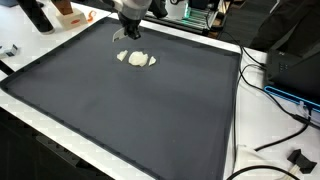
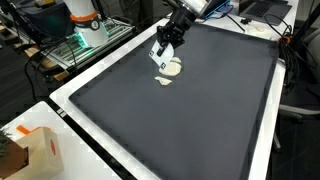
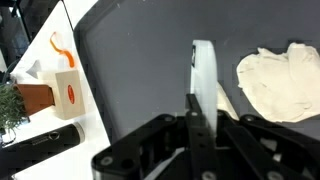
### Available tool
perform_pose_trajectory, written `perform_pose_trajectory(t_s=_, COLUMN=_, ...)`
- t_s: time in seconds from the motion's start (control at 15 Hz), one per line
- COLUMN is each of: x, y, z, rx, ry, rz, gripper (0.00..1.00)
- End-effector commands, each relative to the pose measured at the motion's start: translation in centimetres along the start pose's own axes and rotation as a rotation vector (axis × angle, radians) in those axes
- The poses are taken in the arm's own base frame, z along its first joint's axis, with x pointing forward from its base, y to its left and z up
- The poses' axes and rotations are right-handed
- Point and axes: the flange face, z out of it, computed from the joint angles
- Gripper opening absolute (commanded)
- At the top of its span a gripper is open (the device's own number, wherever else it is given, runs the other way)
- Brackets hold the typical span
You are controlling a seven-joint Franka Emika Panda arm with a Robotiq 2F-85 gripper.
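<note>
Claw pinches a broad, flat white object beside some flattened dough; a firm, level grip seems wise

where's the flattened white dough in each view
In an exterior view: white dough upper centre, near the far edge of the dark mat.
In an exterior view: upper centre, just below the gripper.
Wrist view: right side, upper half.
Shared landmark: the dark mat under it.

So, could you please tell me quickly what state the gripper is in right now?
The gripper looks closed, pinching a broad, flat white object, beside the cream dough on the black mat.
</note>
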Motion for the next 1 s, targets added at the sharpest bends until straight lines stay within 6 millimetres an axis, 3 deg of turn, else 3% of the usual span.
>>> perform_pose_trajectory(t_s=0.0, x=0.18, y=-0.77, z=0.22, rx=-0.044, ry=0.015, rz=-0.004, gripper=0.01)
perform_pose_trajectory(t_s=0.93, x=0.16, y=-0.75, z=-0.40, rx=0.035, ry=0.048, rz=-0.142, gripper=0.01)
